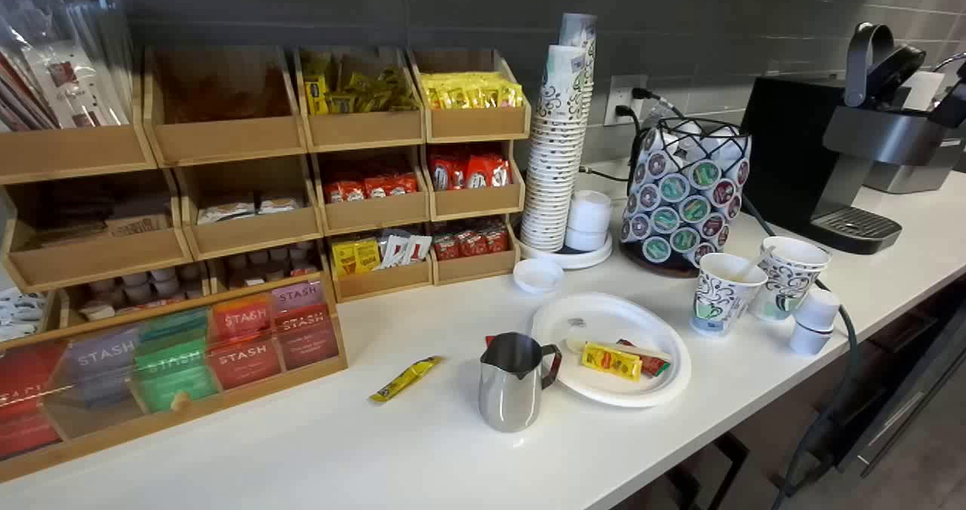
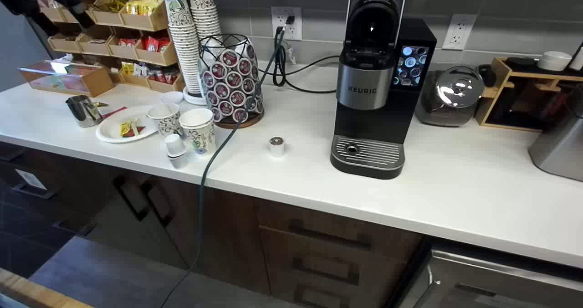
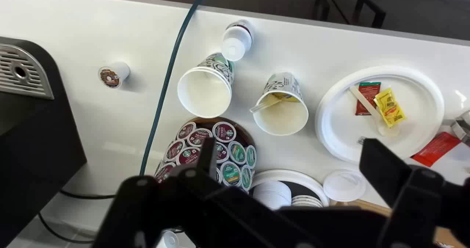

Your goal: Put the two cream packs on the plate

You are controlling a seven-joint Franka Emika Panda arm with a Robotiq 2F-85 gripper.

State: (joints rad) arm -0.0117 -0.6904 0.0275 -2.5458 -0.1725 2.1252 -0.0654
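The round white plate (image 1: 619,314) lies on the counter; it also shows in an exterior view (image 2: 107,128) and in the wrist view (image 3: 341,119). A yellow packet (image 3: 390,106), a red packet (image 3: 367,94) and a pale spoon (image 3: 367,105) lie on it. Two small white cups (image 1: 817,310), upside down and stacked, stand near the counter edge, also in the wrist view (image 3: 237,39); I cannot tell whether these are the cream packs. My gripper (image 3: 290,141) is open with nothing between its fingers, above the counter; it also shows in an exterior view (image 2: 68,25).
Two patterned paper cups (image 3: 281,112) (image 3: 205,90) stand between plate and pod holder (image 3: 224,156). A steel pitcher (image 1: 511,389) stands beside the plate. A cable (image 3: 165,83) crosses the counter. A loose pod (image 3: 114,75), coffee machine (image 2: 369,89) and tall cup stacks (image 1: 558,155) stand nearby.
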